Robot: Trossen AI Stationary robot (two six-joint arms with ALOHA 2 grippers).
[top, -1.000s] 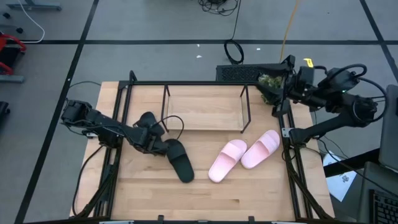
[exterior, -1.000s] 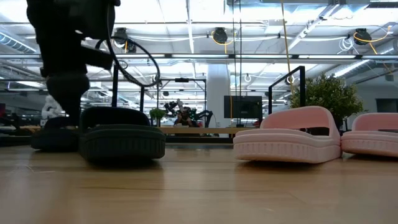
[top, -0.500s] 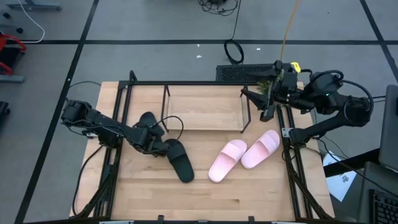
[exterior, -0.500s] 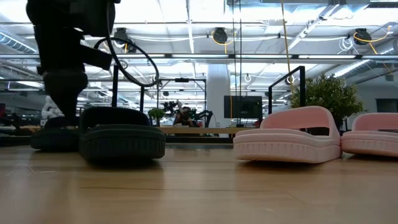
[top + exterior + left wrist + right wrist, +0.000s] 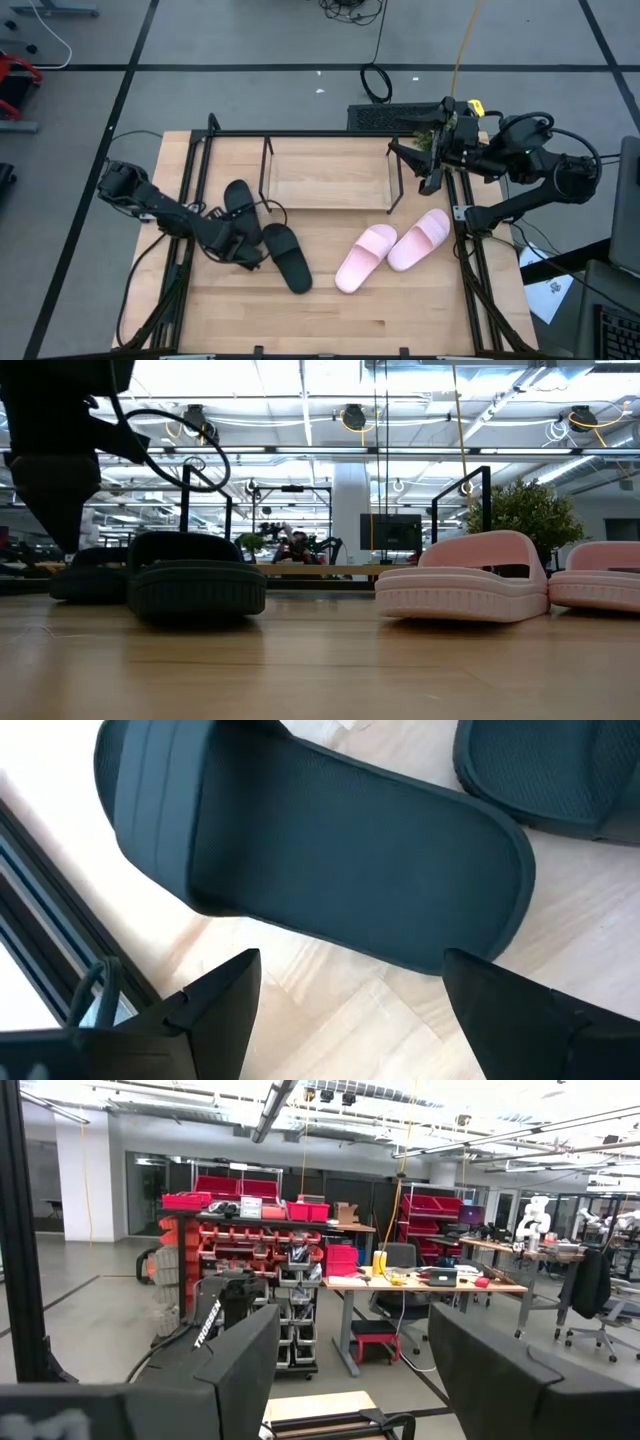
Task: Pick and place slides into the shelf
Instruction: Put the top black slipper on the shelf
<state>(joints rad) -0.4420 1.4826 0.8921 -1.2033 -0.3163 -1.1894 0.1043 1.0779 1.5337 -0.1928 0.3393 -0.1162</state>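
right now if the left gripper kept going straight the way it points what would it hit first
Most likely the black slide straight ahead of the open left gripper; its heel end lies between the fingers' line. Depth is unclear, so the fingers may meet the table first.

I count four slides on the bench: two black ones, one (image 5: pixel 283 256) beside another (image 5: pixel 240 198) near the left edge, and two pink ones, one (image 5: pixel 365 257) touching the other (image 5: pixel 419 238) toward the right edge. One shelf (image 5: pixel 330 175) stands at the far edge.

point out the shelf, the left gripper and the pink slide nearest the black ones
shelf (image 5: pixel 330 180): high view, wooden board
left gripper (image 5: pixel 250 258): high view, between its fingertips
pink slide (image 5: pixel 372 243): high view, strap
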